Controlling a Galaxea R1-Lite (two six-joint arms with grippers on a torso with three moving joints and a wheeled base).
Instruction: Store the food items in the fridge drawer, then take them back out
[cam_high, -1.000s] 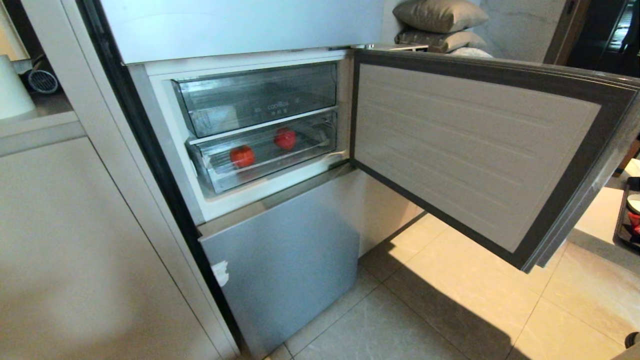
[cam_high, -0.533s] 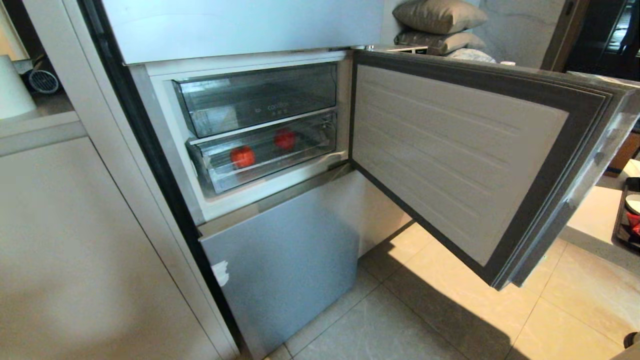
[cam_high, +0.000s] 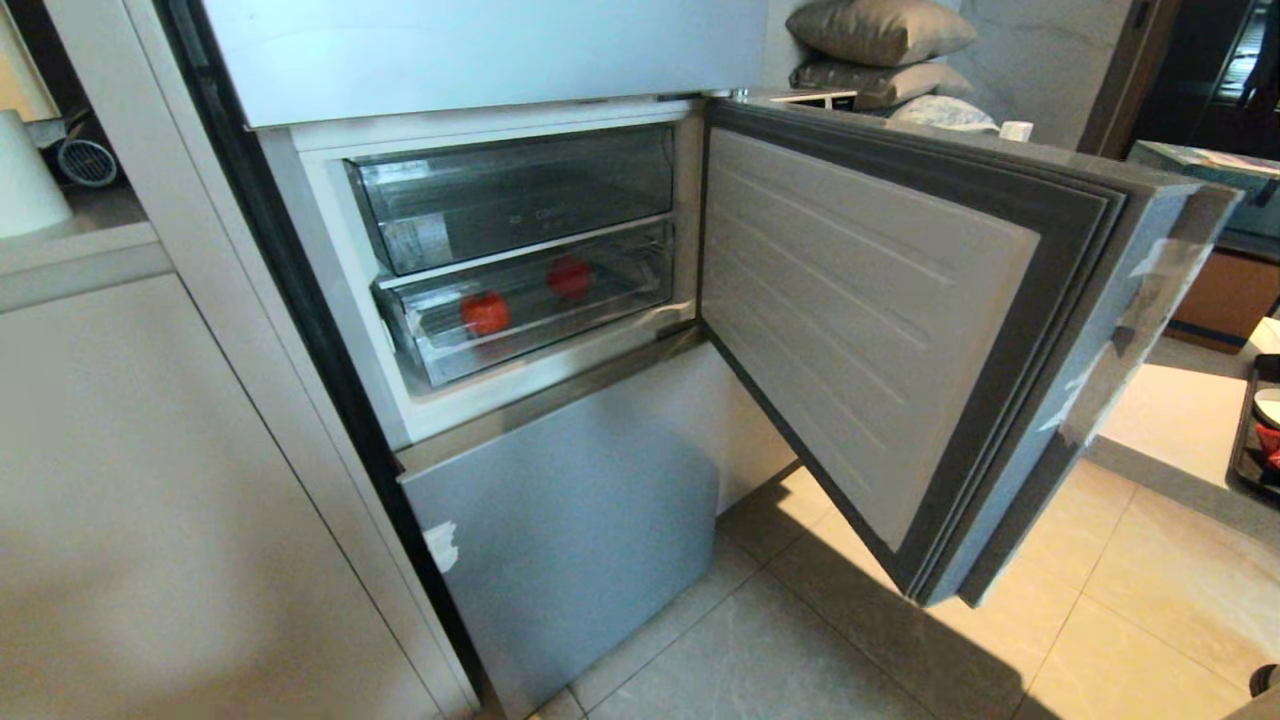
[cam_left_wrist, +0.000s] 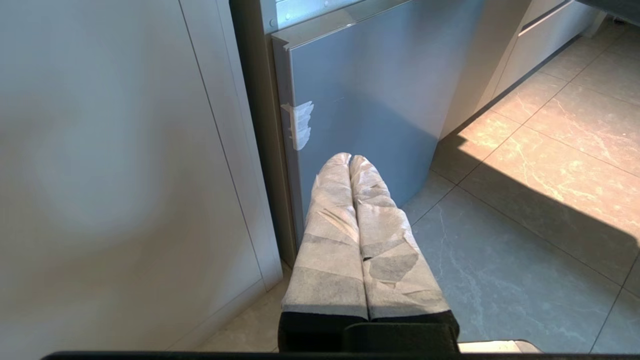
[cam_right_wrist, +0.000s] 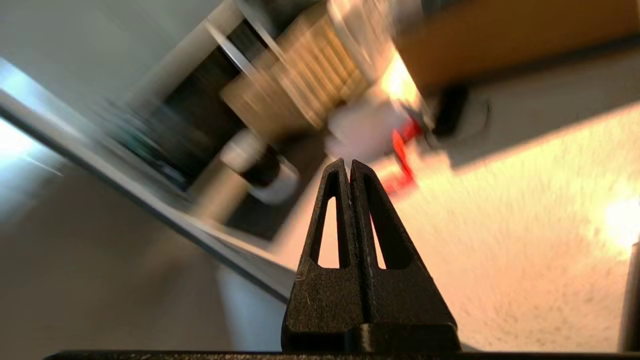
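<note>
Both grippers were closed and empty: the right gripper (cam_right_wrist: 348, 165), the left gripper (cam_left_wrist: 349, 159) low before a silver-grey lower panel (cam_high: 570, 540). Two red food items (cam_high: 485, 312) (cam_high: 568, 278) lay apart inside the transparent fridge drawer (cam_high: 530, 330), centre-left, beside the ribbed open door (cam_high: 860, 310).
</note>
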